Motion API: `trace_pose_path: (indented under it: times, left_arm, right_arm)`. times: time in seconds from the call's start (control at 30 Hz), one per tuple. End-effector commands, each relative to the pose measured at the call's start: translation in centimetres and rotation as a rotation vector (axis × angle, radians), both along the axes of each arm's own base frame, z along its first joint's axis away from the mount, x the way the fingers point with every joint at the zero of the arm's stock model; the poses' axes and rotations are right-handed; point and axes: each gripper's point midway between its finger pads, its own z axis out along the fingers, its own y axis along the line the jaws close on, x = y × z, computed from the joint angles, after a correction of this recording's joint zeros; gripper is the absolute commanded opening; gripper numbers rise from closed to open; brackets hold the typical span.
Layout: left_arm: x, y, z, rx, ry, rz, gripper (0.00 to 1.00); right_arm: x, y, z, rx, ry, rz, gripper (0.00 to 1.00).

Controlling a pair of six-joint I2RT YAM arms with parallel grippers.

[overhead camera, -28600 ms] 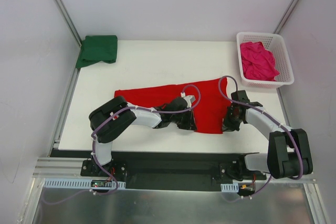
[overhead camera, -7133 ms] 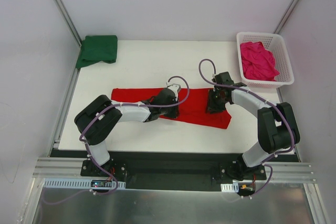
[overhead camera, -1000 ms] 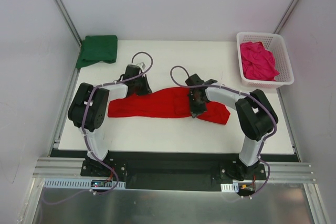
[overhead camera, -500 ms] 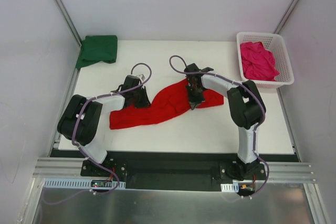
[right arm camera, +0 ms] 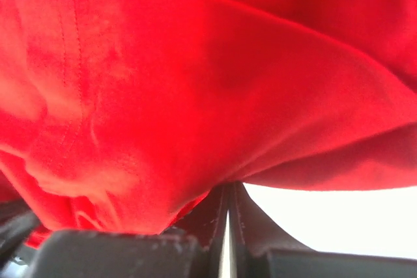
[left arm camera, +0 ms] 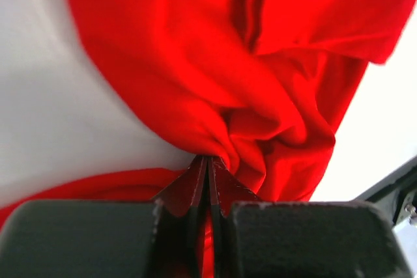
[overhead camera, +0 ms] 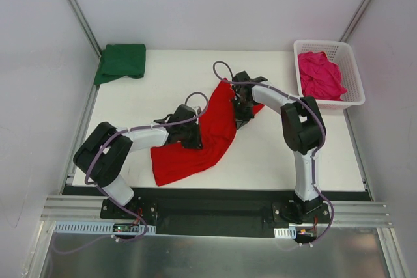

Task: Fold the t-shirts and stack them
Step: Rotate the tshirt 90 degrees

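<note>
Close beside table (overhead camera: 260, 161) edge, red t-shirt (overhead camera: 218, 128)

left gripper (overhead camera: 194, 139) clamped shut, arm bent low toward worktop centre; right gripper (overhead camera: 242, 116) clamped shut, arm stretched toward far edge.

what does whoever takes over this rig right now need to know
Left gripper: jaws shut on the red t-shirt. Right gripper: jaws shut on its far end.
It runs bunched between them across the table. The green t-shirt lies folded at the far left corner. The pink t-shirt sits crumpled in the basket.
Done: green folded. Left: fold red and pink, stack all three.
</note>
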Motion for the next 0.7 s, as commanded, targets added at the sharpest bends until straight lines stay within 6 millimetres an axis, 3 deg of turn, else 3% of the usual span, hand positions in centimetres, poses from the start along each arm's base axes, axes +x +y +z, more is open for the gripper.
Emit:
trace_pose_path:
  times: [0.0,0.3,0.67]
  left_arm:
    - [-0.7,-1.7,2.5,-0.045,-0.002,-0.013,0.00]
    - [-1.4,-2.4,3.3,-0.058,-0.010,-0.025,0.00]
    - [-0.8,-3.2,4.1,-0.071,-0.019,-0.037,0.00]
  right_arm:
    - [3.7,1.6,0.2,0.060,-0.118,0.048,0.02]
    - [5.9,3.1,1.3,0.109,-0.159,0.070,0.01]
    - [7.5,6.9,2.8,0.289,-0.165,0.151,0.01]
